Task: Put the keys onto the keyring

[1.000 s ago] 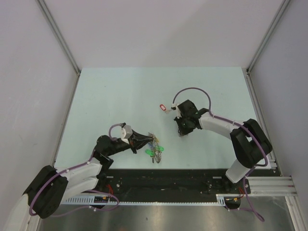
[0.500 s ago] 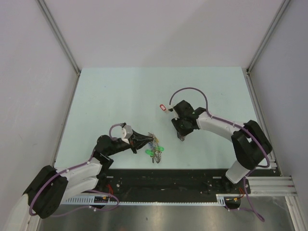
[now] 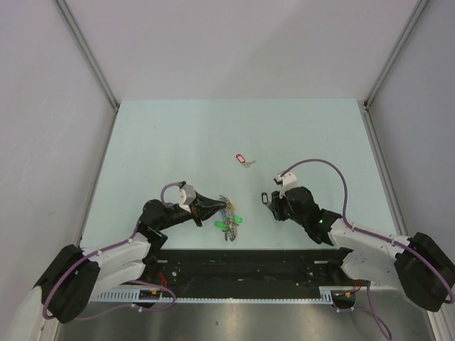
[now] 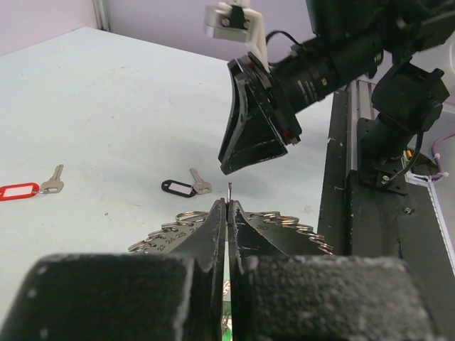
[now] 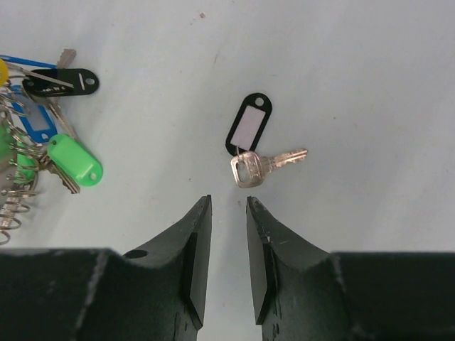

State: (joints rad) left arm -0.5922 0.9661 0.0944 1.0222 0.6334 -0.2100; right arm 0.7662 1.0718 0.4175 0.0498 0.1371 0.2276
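Observation:
My left gripper (image 3: 217,206) is shut on the thin wire end of the keyring (image 4: 229,189). The ring's numbered metal arc with small split loops (image 4: 167,234) fans out on both sides of the jaws. Green tags (image 3: 229,224) hang from it, and in the right wrist view green (image 5: 75,160), blue (image 5: 32,121) and black (image 5: 60,82) tags show. A loose black-tagged key (image 5: 250,142) lies on the table just beyond my right gripper (image 5: 227,206), which is open and empty. That key also shows from above (image 3: 264,197) and in the left wrist view (image 4: 181,187). A red-tagged key (image 3: 242,159) lies farther back.
The red tag (image 4: 18,190) lies at the left of the left wrist view. The right gripper's body (image 4: 257,135) hangs over the table just to the right of the keyring. A black rail (image 3: 249,266) runs along the table's near edge.
My right arm has swung back from beside the red-tagged key to the near right, its open fingers now pointing at the black-tagged key. The left arm and keyring have not moved.

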